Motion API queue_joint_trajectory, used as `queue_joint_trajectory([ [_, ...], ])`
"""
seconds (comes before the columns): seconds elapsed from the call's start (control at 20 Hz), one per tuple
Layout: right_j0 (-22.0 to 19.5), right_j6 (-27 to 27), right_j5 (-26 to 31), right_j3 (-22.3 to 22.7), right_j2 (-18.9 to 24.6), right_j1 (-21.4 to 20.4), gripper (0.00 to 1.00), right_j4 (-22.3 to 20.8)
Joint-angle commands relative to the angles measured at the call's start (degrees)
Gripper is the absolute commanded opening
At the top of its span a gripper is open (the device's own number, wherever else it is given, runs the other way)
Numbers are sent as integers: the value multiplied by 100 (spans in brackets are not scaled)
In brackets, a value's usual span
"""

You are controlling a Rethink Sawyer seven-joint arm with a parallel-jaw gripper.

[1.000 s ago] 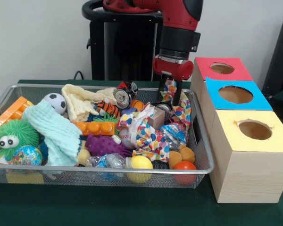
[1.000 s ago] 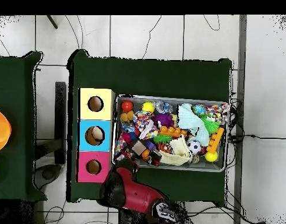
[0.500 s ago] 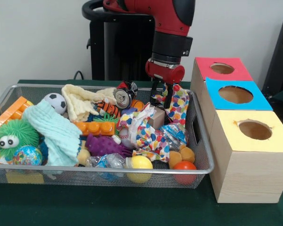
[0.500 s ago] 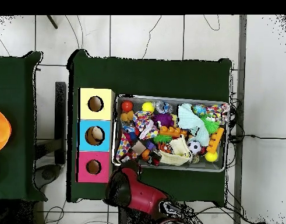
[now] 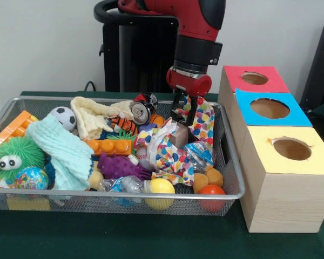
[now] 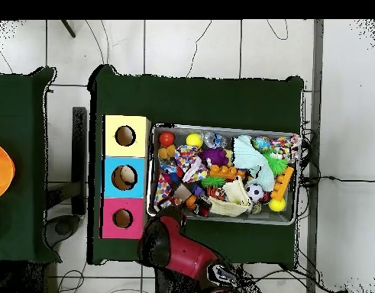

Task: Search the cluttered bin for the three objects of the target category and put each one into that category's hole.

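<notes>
Claw [image 5: 187, 102] open around polka-dot wrapper [image 5: 201, 117] — not lifted from wire bin [image 5: 233, 178], near red-topped box [image 5: 254, 79] — judged not yet ready for transfer to a hole.

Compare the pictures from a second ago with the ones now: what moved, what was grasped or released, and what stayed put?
The gripper sank and shifted slightly toward the bin's middle, its jaws still wide open around the colourful dotted wrapper; the wrapper still lies in the wire bin. Nothing was released. The other toys and the red box, blue box and yellow box stayed as they were.
</notes>
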Motion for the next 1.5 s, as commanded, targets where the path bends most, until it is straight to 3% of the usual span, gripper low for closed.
queue_joint_trajectory([
  [0.05, 204, 1137, 733, -694, 191, -299, 100, 1010],
  [0.55, 555, 876, 1279, -982, -71, -230, 100, 1819],
  [0.75, 485, 929, 1185, -1060, 27, -162, 100, 1785],
  [1.0, 148, 1177, 703, -1193, 386, -29, 100, 1435],
  [1.5, 75, 1352, 463, -1241, 580, -113, 100, 1296],
])
